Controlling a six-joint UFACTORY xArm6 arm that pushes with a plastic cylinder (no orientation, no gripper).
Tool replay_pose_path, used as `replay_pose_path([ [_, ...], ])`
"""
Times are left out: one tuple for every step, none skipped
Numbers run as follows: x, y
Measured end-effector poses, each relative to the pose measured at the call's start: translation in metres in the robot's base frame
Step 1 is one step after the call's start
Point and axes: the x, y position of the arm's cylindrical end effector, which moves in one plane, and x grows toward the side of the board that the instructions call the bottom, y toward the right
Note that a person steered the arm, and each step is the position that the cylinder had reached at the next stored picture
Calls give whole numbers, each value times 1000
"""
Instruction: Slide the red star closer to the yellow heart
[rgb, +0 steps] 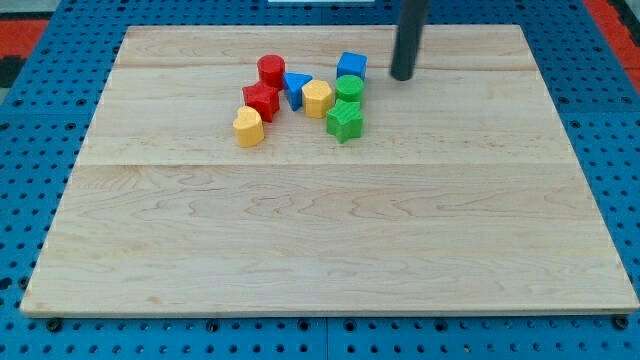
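Observation:
The red star (260, 100) lies in the cluster of blocks near the view's top, just above and to the right of the yellow heart (248, 127); the two look to be touching or nearly so. My tip (402, 76) stands on the board at the cluster's right, a short way right of the blue cube (351, 66), and well right of the red star. It touches no block.
A red cylinder (271, 69), a blue triangle (296, 87), a yellow hexagon (317, 98), a green cylinder (349, 88) and a green star (345, 120) crowd the same cluster. The wooden board (320, 240) lies on a blue pegboard surface.

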Motion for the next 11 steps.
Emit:
replay_pose_path([
  [-3, -80],
  [-3, -144],
  [-7, -174],
  [-8, -166],
  [-7, -162],
  [13, -162],
  [16, -162],
  [16, -161],
  [16, -158],
  [16, -154],
  [21, -149],
])
